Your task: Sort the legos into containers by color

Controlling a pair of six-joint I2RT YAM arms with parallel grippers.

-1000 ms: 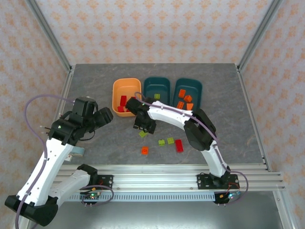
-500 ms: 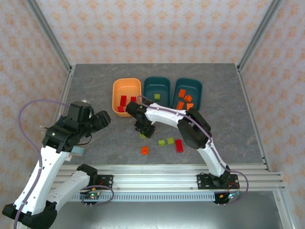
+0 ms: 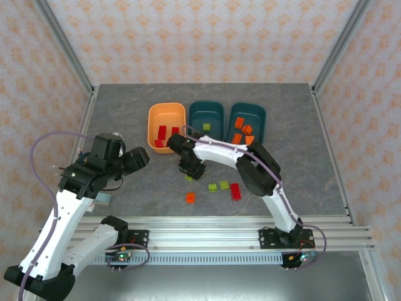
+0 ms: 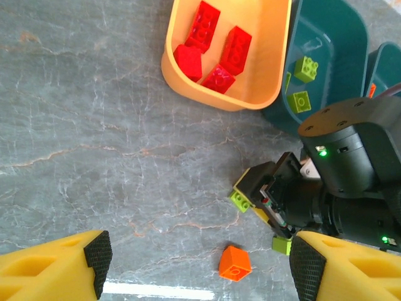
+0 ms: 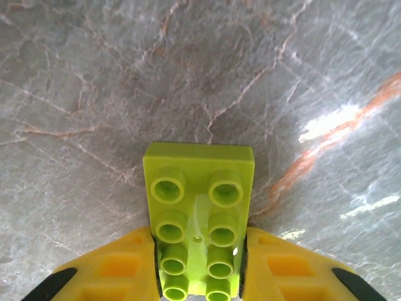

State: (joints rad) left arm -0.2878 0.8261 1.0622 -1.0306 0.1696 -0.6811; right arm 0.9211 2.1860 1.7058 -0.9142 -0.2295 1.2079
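Observation:
My right gripper (image 5: 198, 266) is shut on a yellow-green lego (image 5: 198, 207) low over the grey table; in the top view this gripper (image 3: 190, 168) sits just in front of the light orange container (image 3: 151, 128). That container holds several red legos (image 4: 219, 50). The middle teal container (image 3: 210, 114) holds green legos (image 4: 306, 68), and the right teal container (image 3: 254, 115) holds orange ones. Loose on the table lie an orange lego (image 3: 190, 198), two green legos (image 3: 218, 185) and a red lego (image 3: 235, 191). My left gripper (image 3: 135, 158) hovers open to the left, with nothing between its fingers (image 4: 97, 254).
A small pale blue-grey object (image 3: 101, 199) lies under the left arm near the table's front edge. An aluminium rail (image 3: 207, 226) runs along that edge, and slanted frame posts (image 3: 69, 47) stand at the back corners.
The right gripper has closed its jaws on the yellow-green lego in front of the orange container. The left arm has shifted a little, with its gripper still open.

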